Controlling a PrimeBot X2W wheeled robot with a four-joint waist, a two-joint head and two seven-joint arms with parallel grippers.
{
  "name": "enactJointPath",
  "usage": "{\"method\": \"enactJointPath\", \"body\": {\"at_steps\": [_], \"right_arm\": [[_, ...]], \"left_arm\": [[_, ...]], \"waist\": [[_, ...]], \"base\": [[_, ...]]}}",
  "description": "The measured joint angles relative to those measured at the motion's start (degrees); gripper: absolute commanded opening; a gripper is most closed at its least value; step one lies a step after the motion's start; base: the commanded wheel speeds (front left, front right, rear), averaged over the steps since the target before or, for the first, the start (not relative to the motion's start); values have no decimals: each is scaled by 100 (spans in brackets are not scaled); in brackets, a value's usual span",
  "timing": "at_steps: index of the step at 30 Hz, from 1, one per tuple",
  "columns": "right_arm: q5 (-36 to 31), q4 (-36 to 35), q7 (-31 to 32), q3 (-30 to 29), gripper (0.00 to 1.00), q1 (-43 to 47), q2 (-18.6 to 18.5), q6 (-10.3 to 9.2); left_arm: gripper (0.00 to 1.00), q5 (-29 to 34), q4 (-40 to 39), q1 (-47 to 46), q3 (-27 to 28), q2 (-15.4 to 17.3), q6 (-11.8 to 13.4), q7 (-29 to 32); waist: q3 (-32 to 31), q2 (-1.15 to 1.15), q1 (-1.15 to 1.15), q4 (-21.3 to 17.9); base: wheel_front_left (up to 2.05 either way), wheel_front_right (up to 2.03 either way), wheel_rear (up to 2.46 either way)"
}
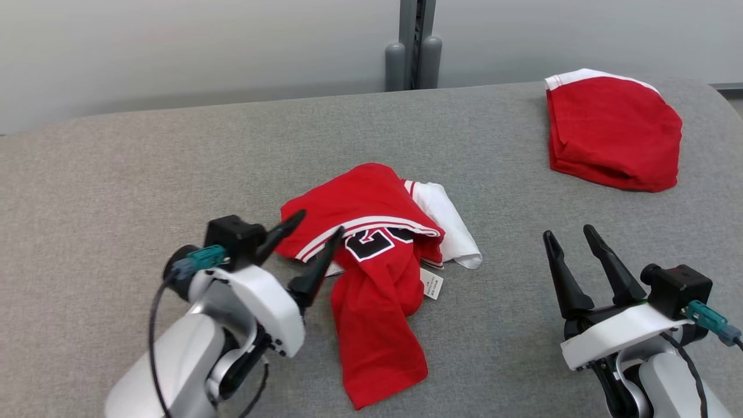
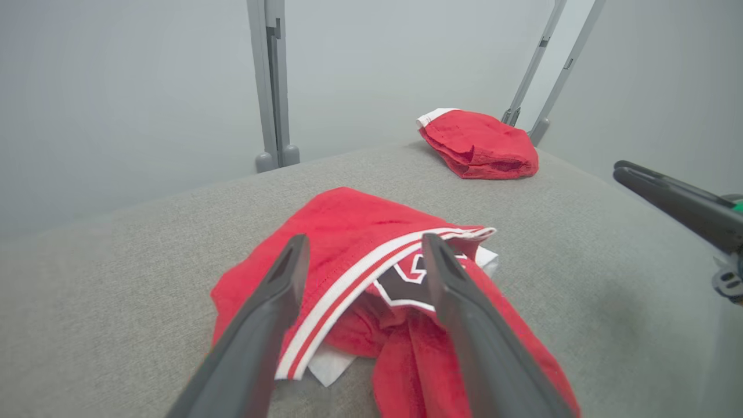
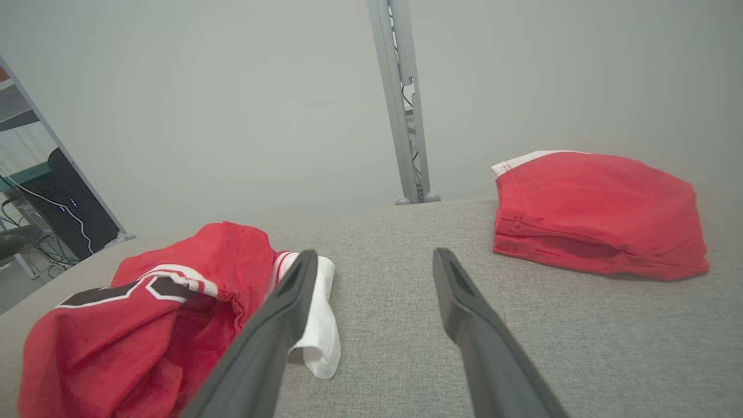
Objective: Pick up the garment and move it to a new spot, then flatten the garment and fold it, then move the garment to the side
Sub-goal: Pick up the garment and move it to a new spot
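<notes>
The garment (image 1: 371, 203) lies in a crumpled heap mid-tabletop (image 1: 145, 174), so the step in hand is probably flattening it. To do that well, start at the near end: the long red tail toward the robot is the loosest part and can be drawn straight first. Then take the striped hem (image 1: 371, 223) in a shallow pinch, catching one layer only. The red cloth is doubled over the black number there, and a deep bite would drag the whole heap. A second hold on the garment's right side, near the white panel (image 1: 450, 223), would let both arms pull apart and spread it. The tag (image 1: 431, 284) marks an inside face, which helps sort the layers.

The left gripper (image 1: 320, 222) reaches in low from the garment's left. Its arm is angled across toward the garment, and its fingers (image 2: 273, 307) are spread wide over the striped hem, holding nothing. The right gripper (image 1: 567, 232) sits well right of the garment over bare tabletop, pointing away from the robot. It is equally wide open and empty, so it has some way to travel before it can help.

Far beyond the garment to the right, a folded pile (image 1: 615, 139) rests near the tabletop's back edge. Keep the spreading clear of it.
</notes>
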Motion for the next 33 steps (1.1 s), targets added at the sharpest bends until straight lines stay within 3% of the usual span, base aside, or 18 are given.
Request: {"method": "enactJointPath", "body": {"at_steps": [3,4,8,13,22,28,33], "right_arm": [[-12,-45,1,-38,100,29,3,0],[-36,-78,1,-85,100,112,4,0],[-55,-119,0,-113,100,123,7,0],[-94,-180,0,-116,100,222,-4,0],[-290,-545,0,-371,100,241,-3,0],[-498,-721,0,-705,100,373,107,0],[-588,-776,0,-859,100,483,141,0]], "left_arm": [[100,2,-298,186,194,193,225,-144],[100,-4,-688,511,520,407,571,-413],[100,-20,-939,944,877,545,989,-857],[100,1,-1128,1402,1160,620,1299,-1281],[100,191,-1460,1963,1751,650,1601,-1611],[100,367,-1728,2397,2250,344,1616,-1649],[100,638,-1825,2646,2497,20,1455,-1649]], "waist": [[-22,0,0,53],[-52,0,0,112],[-61,0,0,161],[-70,0,0,266],[-127,0,0,392],[-149,0,0,409],[-161,0,0,420]], "base": [[0,0,0],[0,0,0],[0,0,0],[0,0,0],[0,0,0],[0,0,0],[0,0,0]]}}
